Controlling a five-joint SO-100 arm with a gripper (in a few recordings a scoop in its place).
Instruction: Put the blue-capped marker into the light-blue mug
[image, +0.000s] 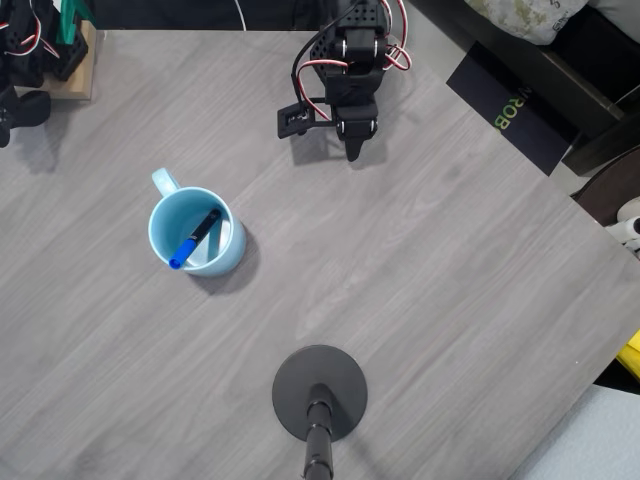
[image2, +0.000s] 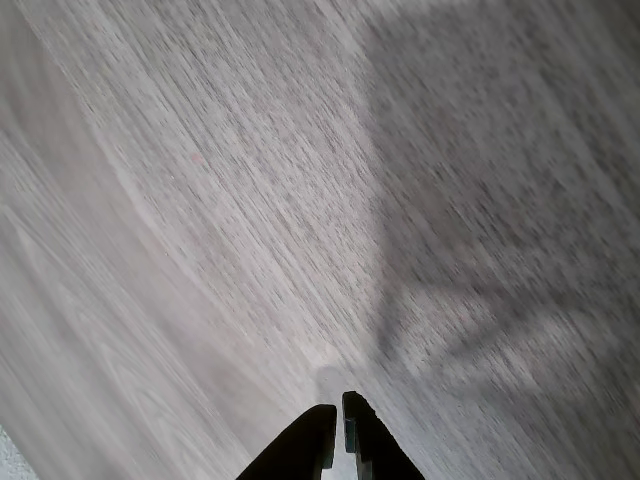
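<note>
The light-blue mug (image: 196, 231) stands upright left of the table's middle, handle toward the upper left. Inside it leans the blue-capped marker (image: 195, 238), dark barrel up against the far inner wall and blue cap resting at the near rim. My gripper (image: 354, 148) is folded back near the arm's base at the top of the overhead view, well right of and above the mug. In the wrist view my gripper (image2: 338, 412) points at bare grey wood, its two dark fingers closed together with nothing between them.
A round black stand base (image: 320, 392) with a pole sits at the table's near edge. The arm's black body (image: 350, 60) with red and white wires is at the top. A wooden block (image: 72, 60) sits at the top left corner. A dark box (image: 520, 110) lies off the table's right edge.
</note>
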